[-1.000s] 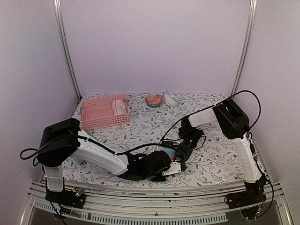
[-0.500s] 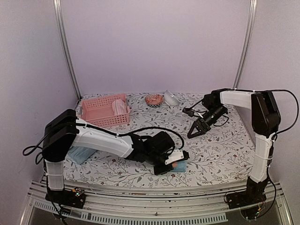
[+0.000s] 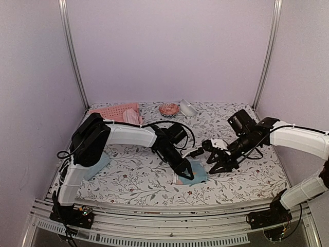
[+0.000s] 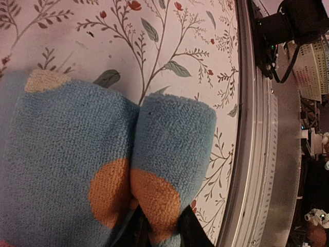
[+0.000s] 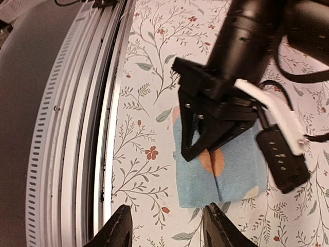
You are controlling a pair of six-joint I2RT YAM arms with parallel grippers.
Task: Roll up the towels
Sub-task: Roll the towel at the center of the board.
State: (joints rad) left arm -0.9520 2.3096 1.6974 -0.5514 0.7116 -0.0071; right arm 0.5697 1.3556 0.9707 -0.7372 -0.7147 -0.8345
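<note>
My left gripper [image 3: 185,173] pinches a fold of the light blue terry towel with orange spots [image 3: 198,176], lying near the flower-printed table [image 3: 139,180] front edge; my right gripper [image 3: 216,163] hovers beside it, fingers spread. I should tuck this fold evenly and tightly

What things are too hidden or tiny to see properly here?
Pale teal towel: top view, left arm hides most.
Pink basket: top view, left arm covers its front.
Blue towel: left wrist view, edges cut it off.
White thing at the back: top view, too small.

White shells [image 3: 128,136], black joints [image 3: 90,139], black left claw [image 3: 187,175] and right claw [image 3: 218,169]
</note>
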